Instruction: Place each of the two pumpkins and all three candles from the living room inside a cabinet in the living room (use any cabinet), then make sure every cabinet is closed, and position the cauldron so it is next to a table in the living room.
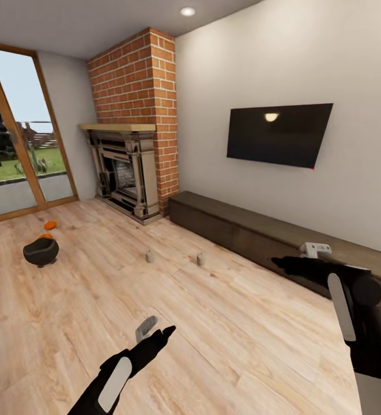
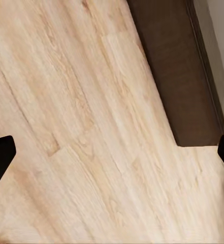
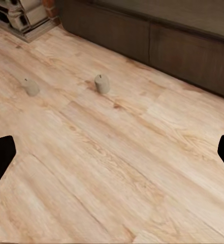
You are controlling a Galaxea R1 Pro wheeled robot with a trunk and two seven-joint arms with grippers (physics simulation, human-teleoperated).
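Right hand (image 3: pixel 112 152) hangs spread, candles (image 3: pixel 102 84) lying well ahead.

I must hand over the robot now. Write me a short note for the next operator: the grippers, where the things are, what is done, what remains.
Left gripper: open, empty, over bare floor.
Right gripper: open, empty, aimed at the floor before the cabinet.
Two candles stand on the floor between fireplace and cabinet; a third is not visible.
Cauldron sits on the floor near the glass door, with two pumpkins just behind it.
Done: nothing stored; the cabinet's visible fronts look closed.
Left: all pumpkins and candles into the cabinet, close it, move the cauldron beside the table.
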